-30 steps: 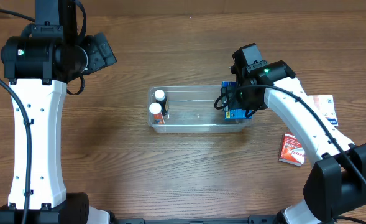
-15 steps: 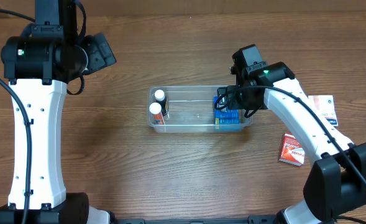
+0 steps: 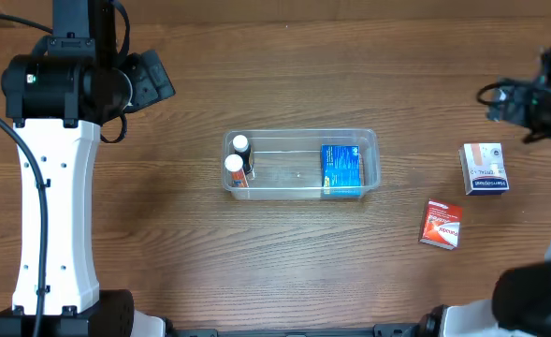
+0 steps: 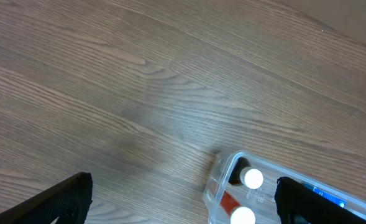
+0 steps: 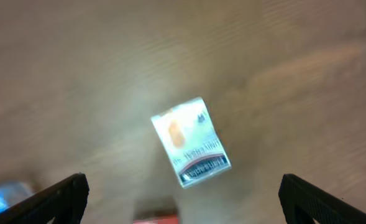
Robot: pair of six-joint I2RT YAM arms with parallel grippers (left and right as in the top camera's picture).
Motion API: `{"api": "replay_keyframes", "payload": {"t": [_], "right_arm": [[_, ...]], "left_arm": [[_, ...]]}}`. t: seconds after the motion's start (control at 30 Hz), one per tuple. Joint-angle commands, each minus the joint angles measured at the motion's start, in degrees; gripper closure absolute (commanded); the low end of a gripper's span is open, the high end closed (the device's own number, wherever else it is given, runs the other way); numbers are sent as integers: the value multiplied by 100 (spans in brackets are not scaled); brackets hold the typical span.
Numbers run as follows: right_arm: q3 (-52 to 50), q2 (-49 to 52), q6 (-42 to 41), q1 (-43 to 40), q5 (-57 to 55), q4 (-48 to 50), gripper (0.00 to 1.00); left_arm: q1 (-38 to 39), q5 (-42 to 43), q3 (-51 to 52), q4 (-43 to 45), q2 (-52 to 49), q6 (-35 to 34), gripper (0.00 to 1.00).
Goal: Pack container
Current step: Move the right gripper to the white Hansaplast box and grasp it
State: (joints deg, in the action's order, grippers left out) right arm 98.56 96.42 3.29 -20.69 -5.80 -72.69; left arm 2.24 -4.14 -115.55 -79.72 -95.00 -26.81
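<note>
I see the container (image 3: 300, 131) in the middle of the table, its long side running left to right. Two white-capped bottles (image 3: 233, 163) stand upright together at its left end. A blue box (image 3: 340, 169) lies flat at its right end.

Outside the tub, a white box (image 3: 484, 168) lies on the wood close to the right edge. A red box (image 3: 442, 225) lies closer to the near edge, a little further in from the right edge and apart from both the white box and the container.

My left gripper (image 4: 183, 199) hangs over the far left part of the table. Its fingers are spread wide with nothing between them, and its camera catches the container's left end and the bottle caps low in the view.

My right gripper (image 5: 183, 198) is out by the right edge, above the white box, and is blurred in both views. Its fingers are also spread wide and hold nothing. A strip of the red box shows at the bottom of that wrist view.
</note>
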Motion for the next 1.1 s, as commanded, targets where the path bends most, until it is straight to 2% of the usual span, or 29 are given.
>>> {"api": "replay_keyframes", "payload": {"t": [0.0,0.17,0.47,0.93,0.97,1.07], "right_arm": [[7,485,1335,-424,839,-190,0],[7,1268,1781,-516,876,-138,0],[0,2393,1770,-522,872,-4,0],[-859,2529,1770,-597,850,750,0],[-859,2529,1764,-597,850,750,1],[-859,2529,1751,-597,850,752,21]], "left_arm": [[-7,-70,-44,20,-22,109,5],[-7,-48,-44,-39,-22,109,5],[-7,-52,-44,7,-22,107,5],[-7,-52,-44,114,-24,107,5],[-7,-55,-44,111,-24,107,5],[-7,-52,-44,109,-24,107,5]]}}
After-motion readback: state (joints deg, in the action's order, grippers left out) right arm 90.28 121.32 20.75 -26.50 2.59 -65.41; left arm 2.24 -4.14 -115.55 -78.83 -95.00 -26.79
